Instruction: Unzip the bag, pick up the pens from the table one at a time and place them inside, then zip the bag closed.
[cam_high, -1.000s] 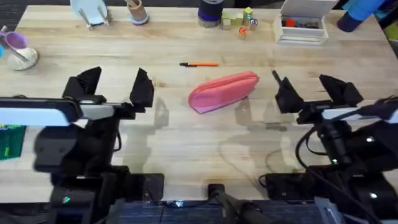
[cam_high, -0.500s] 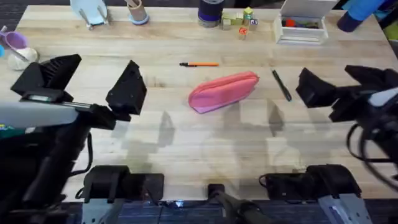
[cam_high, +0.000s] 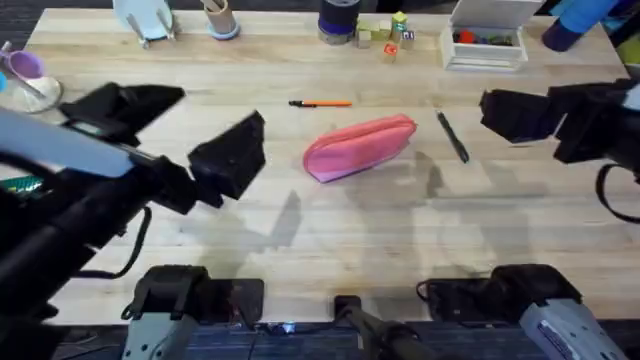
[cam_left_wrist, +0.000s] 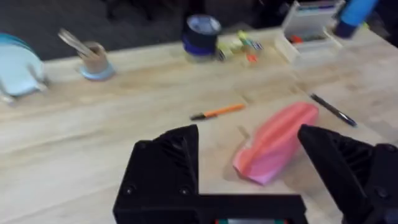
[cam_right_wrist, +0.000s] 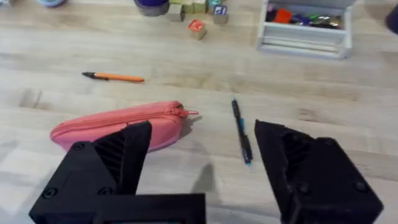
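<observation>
While arms rose, bag (cam_high: 358, 147) seemingly unmoved, zipped.

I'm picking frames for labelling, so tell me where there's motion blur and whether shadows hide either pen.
Overhead view: the left arm is smeared by motion; shadows fall on bare table, clear of the orange pen and black pen. Left wrist view: soft throughout, the pink bag fuzzy-edged. Right wrist view: sharpest, both pens crisp.
</observation>
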